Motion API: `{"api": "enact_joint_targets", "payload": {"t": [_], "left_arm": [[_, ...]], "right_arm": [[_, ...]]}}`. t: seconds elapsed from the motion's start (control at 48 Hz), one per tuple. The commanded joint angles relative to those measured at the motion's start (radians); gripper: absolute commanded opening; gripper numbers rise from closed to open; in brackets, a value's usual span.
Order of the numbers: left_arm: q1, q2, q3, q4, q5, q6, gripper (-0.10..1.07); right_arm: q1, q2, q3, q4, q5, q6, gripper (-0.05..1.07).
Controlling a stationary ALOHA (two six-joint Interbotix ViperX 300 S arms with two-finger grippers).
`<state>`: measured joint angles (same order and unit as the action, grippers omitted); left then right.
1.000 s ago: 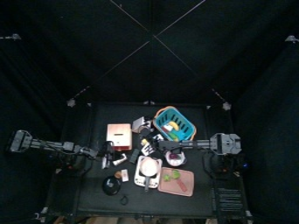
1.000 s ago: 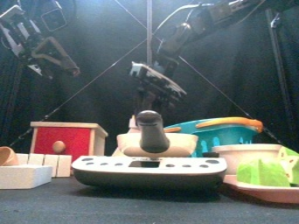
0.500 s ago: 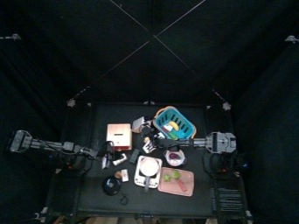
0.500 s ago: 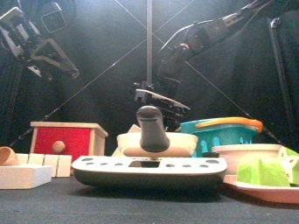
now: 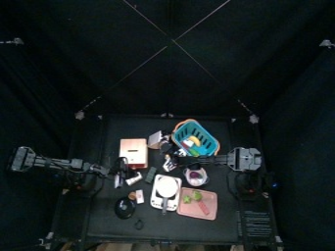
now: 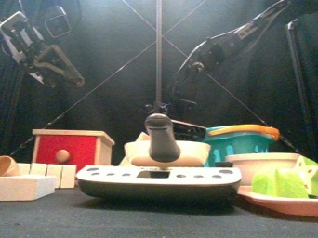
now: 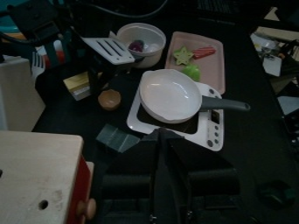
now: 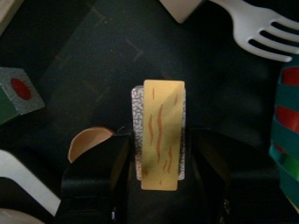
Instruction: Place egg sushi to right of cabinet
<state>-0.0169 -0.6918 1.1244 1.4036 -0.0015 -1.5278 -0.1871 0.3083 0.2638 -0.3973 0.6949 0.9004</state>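
Lower than a moment earlier, the right gripper (image 8: 160, 179) had descended over the egg sushi (image 8: 162, 133), its fingers spread wide either side, not yet closed. Grasping remained, then carrying it right of the cabinet (image 5: 132, 149). Left gripper (image 7: 163, 166) rested, fingers narrow.

Setting: you are at a lab test rig, not a home | Evidence: black curtains (image 5: 78, 59) pen in a small black table (image 5: 105, 211) on three sides | Arms: two black robot arms reach in from opposite sides | Props: toy kitchenware crowds the table, including a teal basket (image 6: 239, 144) and white pan (image 7: 173, 94)
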Motion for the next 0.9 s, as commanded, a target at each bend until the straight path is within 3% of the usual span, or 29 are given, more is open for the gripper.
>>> {"api": "enact_joint_targets", "payload": {"t": [0.0, 0.708, 0.875], "left_arm": [[0.005, 0.000, -0.009, 0.000, 0.000, 0.000, 0.53], [0.005, 0.000, -0.009, 0.000, 0.000, 0.000, 0.53], [0.003, 0.000, -0.009, 0.000, -0.002, -0.002, 0.53]], "right_arm": [[-0.005, -0.015, -0.025, -0.005, -0.015, -0.002, 0.63], [0.014, 0.037, -0.092, -0.005, -0.089, -0.003, 0.63], [0.014, 0.037, -0.087, -0.002, -0.089, -0.002, 0.68]]}}
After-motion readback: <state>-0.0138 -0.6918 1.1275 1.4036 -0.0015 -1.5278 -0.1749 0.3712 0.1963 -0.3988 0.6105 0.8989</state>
